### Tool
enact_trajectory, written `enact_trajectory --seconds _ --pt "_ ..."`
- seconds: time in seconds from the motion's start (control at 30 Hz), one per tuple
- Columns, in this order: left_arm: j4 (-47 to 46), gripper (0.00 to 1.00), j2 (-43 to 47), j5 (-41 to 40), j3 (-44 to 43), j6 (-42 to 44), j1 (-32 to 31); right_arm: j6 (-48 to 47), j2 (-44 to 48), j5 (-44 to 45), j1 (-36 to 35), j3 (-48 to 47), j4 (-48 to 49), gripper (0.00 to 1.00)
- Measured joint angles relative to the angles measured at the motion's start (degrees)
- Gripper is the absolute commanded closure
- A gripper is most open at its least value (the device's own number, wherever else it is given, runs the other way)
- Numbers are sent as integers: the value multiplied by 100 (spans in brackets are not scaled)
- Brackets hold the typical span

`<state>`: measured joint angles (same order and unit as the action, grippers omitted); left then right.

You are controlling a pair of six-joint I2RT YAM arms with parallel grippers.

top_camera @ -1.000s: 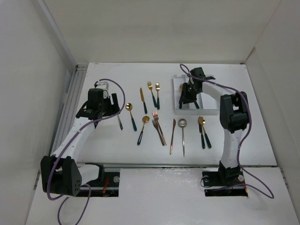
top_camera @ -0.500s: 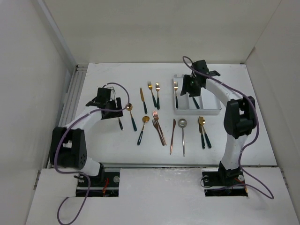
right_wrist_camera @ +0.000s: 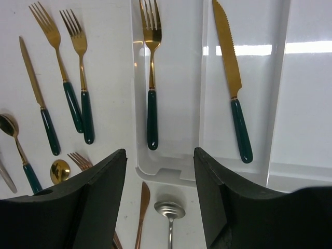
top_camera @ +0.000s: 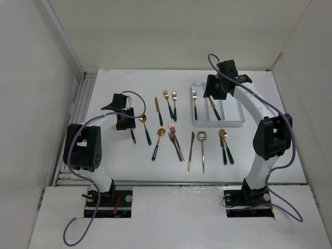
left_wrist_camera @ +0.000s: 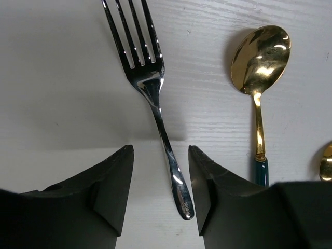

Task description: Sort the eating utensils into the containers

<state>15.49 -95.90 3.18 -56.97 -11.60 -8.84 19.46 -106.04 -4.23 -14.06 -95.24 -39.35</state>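
Left wrist view puts the left hand point(left_wrist_camera: 160, 179) low over the worktop point(left_wrist_camera: 52, 78). Its two fingers are parted and stand either side of the handle of a silver fork point(left_wrist_camera: 155, 98), with a sliver of bare surface showing on each side, so nothing is clamped. The fork lies flat with its tines pointing away from the hand, and its handle runs slightly askew, ending nearer the right finger. A gold spoon point(left_wrist_camera: 262, 52) with a green handle lies just beside it, not touching. I judge the step in hand to be picking up this fork. To do it well, the fingers should sit right down on the surface and close squarely on the handle just above its rounded end (thin and polished, so it may slip or swing). They should stay clear of the spoon, and the lift should be level. The right hand point(right_wrist_camera: 160, 155) hangs partly open and empty over the near end of the white tray point(right_wrist_camera: 311, 104). There a gold fork point(right_wrist_camera: 151, 78) lies in the left compartment and a gold knife point(right_wrist_camera: 231, 78) in the middle one. By my reckoning, the silver fork belongs beside that fork.
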Motion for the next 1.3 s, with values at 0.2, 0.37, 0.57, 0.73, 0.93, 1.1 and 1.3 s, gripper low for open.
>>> enact_trajectory --seconds 0.2,0.37,0.57,0.73,0.93,1.1,1.3 --pt "-31 61 -122 63 0 57 -149 7 20 83 0 17 -66 40" --pt "-98 61 -122 26 28 83 -199 48 216 179 0 164 -76 38" --pt "-151 81 -308 -188 -127 101 -205 66 439 352 0 201 -70 38" --pt "-286 100 -372 -286 -175 116 -197 81 522 485 0 249 -90 38" --pt "-297 100 -361 -238 -175 79 -144 -13 697 549 -144 466 -24 33" --pt "111 100 -302 131 -411 52 120 -404 960 450 -887 708 264 28" --pt "481 100 328 656 -1631 52 219 -693 1248 -603 -2225 841 1515 8"
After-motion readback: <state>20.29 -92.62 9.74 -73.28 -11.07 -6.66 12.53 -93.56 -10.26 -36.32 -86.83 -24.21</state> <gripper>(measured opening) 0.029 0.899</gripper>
